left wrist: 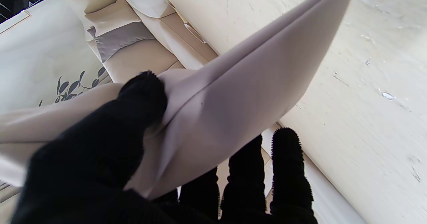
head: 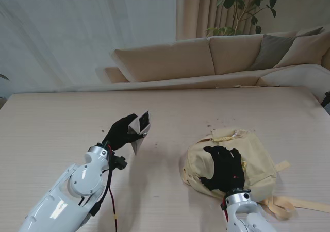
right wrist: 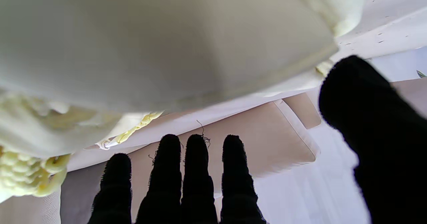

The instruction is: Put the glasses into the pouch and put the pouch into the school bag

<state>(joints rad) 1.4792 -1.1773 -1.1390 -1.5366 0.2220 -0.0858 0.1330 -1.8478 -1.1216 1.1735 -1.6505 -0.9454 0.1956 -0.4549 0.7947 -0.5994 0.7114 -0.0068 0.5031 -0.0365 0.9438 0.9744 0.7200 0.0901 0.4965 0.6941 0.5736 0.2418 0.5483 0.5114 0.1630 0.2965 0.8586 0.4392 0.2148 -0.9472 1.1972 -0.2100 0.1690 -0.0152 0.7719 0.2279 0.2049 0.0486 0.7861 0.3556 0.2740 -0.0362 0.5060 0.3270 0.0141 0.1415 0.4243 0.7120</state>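
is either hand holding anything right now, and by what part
The left hand pinches the pouch by one end, thumb against fingers. The right hand lies open over the school bag, gripping nothing.

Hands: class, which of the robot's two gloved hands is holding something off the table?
The left hand: it pinches the grey pouch in the air. The right hand lies open over the yellow school bag.

No text, label, brand, number or sign can be read in any of the three views: the pouch point(head: 139, 131) shows only plain pale fabric, the school bag point(head: 255, 162) is plain cream cloth with no print that can be made out, and the desk point(head: 51, 129) carries only its wood grain and a few small dark specks
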